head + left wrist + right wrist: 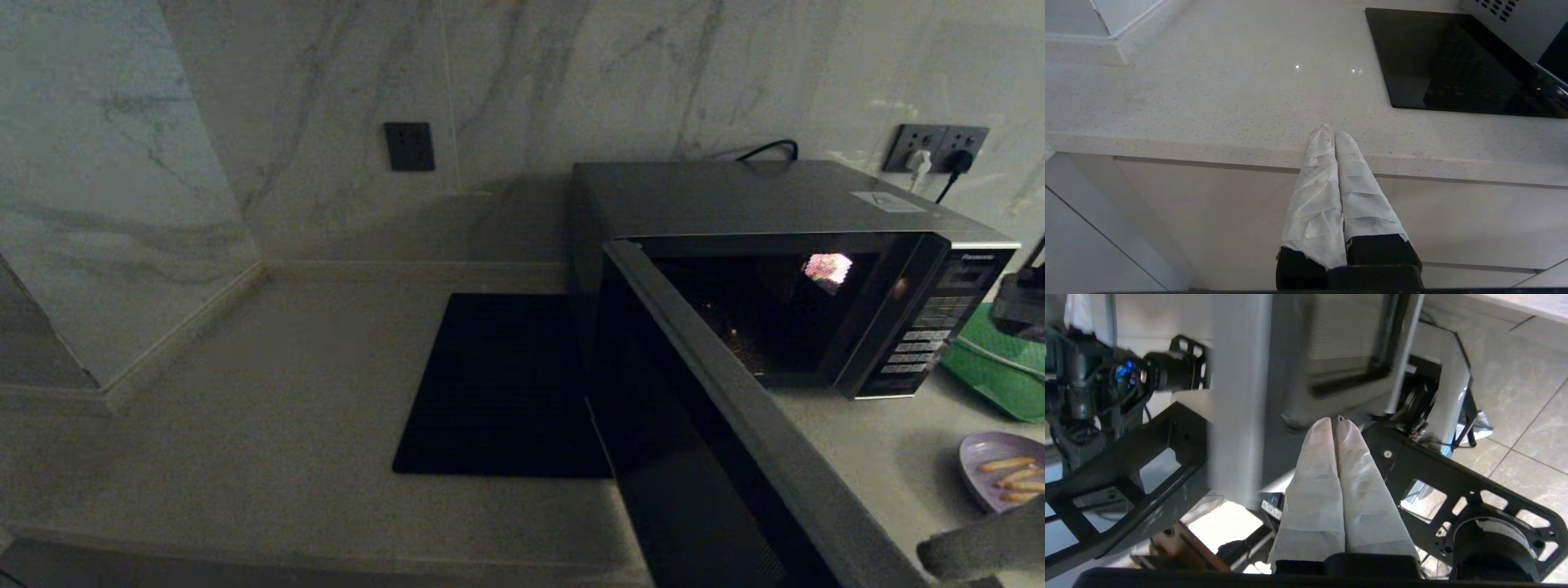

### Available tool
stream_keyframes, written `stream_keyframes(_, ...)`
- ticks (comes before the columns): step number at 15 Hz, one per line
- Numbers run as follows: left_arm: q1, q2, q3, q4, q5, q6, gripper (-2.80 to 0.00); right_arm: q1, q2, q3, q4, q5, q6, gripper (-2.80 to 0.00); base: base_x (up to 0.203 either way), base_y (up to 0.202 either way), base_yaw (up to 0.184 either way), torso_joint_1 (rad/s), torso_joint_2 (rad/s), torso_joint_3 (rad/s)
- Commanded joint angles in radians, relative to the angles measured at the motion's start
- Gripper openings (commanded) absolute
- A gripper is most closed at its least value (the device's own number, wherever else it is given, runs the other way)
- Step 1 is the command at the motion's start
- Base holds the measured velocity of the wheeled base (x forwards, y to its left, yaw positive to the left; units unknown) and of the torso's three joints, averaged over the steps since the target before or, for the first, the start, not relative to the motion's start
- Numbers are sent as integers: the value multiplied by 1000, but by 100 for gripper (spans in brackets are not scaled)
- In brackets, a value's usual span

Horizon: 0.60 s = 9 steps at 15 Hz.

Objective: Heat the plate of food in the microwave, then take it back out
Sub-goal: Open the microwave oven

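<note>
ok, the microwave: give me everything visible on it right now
The microwave is a large boxy Panasonic oven with a grey casing, standing on the pale counter against the marble wall. Its dark glass door, silver-trimmed, is swung wide open toward the camera, and the cavity looks dark and empty. A black button panel sits on its right. A black mat lies beside it.
</note>
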Motion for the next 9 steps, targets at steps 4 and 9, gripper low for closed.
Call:
stream_keyframes(4,0,2,0,0,0,-1,-280,76,27,-21,6,15,5,-280,0,0,0,0,0,0)
stream_keyframes(9,0,2,0,0,0,-2,-280,92,26,-37,6,15,2,-280,0,0,0,0,0,0)
